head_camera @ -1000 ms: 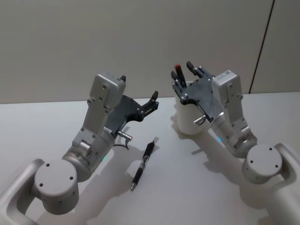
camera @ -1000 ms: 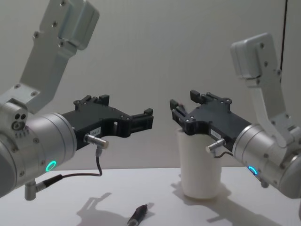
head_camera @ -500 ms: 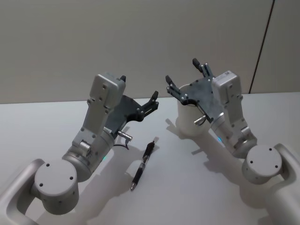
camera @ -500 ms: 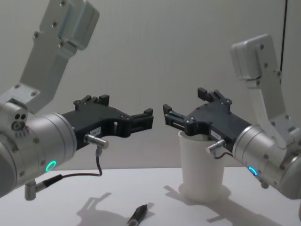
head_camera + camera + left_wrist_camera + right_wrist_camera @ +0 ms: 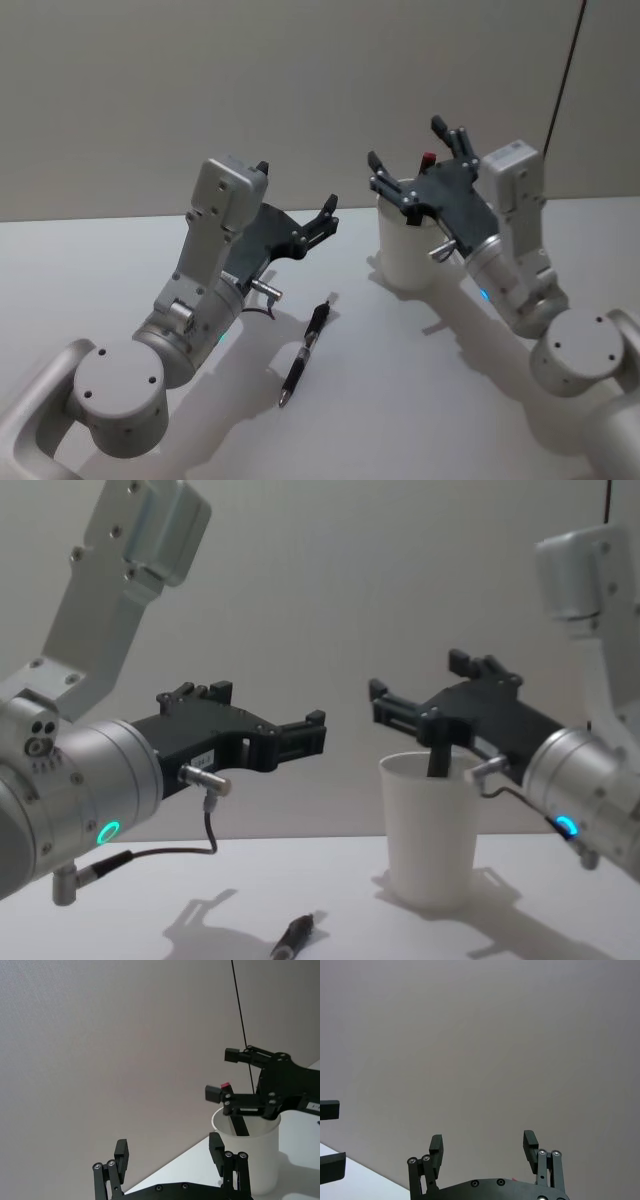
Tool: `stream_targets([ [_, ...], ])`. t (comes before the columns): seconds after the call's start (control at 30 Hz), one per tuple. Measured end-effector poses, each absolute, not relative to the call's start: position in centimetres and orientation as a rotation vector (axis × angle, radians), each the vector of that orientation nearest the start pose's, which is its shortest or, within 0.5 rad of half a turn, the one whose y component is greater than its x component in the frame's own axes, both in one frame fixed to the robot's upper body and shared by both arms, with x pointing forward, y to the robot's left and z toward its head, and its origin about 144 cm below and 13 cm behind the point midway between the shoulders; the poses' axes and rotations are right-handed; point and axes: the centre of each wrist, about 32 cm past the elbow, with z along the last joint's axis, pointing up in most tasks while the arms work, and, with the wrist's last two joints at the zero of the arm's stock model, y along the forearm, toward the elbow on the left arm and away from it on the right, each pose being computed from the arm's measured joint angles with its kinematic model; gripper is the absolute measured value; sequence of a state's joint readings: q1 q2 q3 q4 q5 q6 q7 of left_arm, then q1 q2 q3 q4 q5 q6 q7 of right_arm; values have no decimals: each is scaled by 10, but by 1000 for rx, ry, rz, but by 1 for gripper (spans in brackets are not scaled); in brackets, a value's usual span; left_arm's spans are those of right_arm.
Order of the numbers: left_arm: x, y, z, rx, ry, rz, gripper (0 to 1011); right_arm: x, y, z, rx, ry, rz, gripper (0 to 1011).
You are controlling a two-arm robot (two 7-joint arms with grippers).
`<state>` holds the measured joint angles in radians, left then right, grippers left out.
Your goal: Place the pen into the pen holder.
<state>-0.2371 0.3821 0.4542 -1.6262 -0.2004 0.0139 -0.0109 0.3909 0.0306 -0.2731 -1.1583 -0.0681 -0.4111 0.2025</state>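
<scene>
1. Clearance is the concern in the head view. The pen holder stands toward the far edge of the desk, with a red-capped pen upright inside it. The right tool hovers just over the rim, spread wide and gripping nothing. I judge the step in hand to be backing away. That is best done straight up before any sideways travel, since a paper cup tips easily. A second pen lies flat nearer the desk's middle, apart from the cup. The left tool hangs above the desk near it, also spread.

2. Left wrist view: the left tool gapes with nothing between its fingers. Farther off, one finger of the right tool sits level with the pen's red cap and close beside it. I cannot tell whether they touch, so the rise should be slow enough not to drag the pen out.

3. Right wrist view: the right tool shows both fingers well apart against the bare wall. Nothing is caught between them, so no further opening looks necessary.

4. Chest view: from the side, the pen reaches from the pen holder up to the underside of the right tool. The tool should lift clear of the pen's top first, then swing away from the rim.
</scene>
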Motion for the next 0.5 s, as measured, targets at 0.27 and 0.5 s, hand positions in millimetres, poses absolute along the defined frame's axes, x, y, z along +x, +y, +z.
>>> stream_targets([
  [0.27,492,198,1204,61,-268,1124,1001,536,-175,1166,158,-344,-1125,1001],
  [0.5,492,198,1204,61,-268,1124,1001,533,-178,1167,157,-336,-1132,1001],
])
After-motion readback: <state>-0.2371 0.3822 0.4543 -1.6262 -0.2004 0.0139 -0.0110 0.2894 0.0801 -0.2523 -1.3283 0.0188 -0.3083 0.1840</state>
